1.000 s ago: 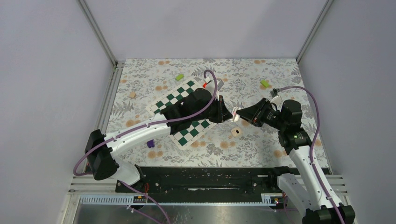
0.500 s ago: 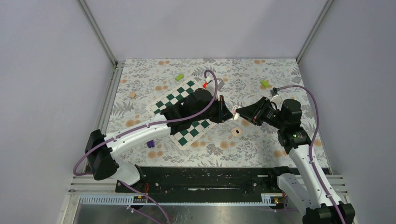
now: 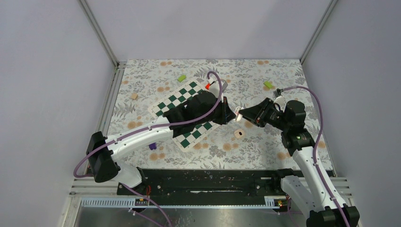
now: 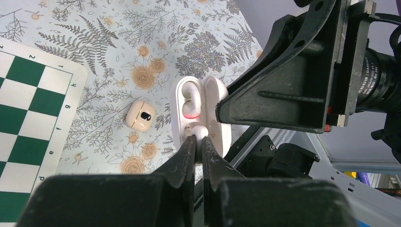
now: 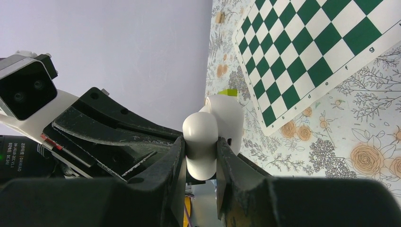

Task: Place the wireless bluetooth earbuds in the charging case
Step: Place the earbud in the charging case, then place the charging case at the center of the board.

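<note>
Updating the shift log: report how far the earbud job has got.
Done: one earbud looks seated in the open white case, which the right gripper clamps above the table. In hand: the left gripper pinches a second earbud at the free slot. Left: press it in, release.

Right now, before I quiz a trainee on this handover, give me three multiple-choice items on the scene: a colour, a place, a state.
1. The chessboard's dark squares are: A black; B green; C red.
2. The charging case is: A lying on the chessboard; B held in the right end effector; C out of view.
3. The case lid is: A open; B shut; C missing.
Answers: 1 B, the squares are green and white. 2 B, that end effector clamps it. 3 A, a seated earbud shows inside, and the left end effector pinches a second earbud at it.
</note>
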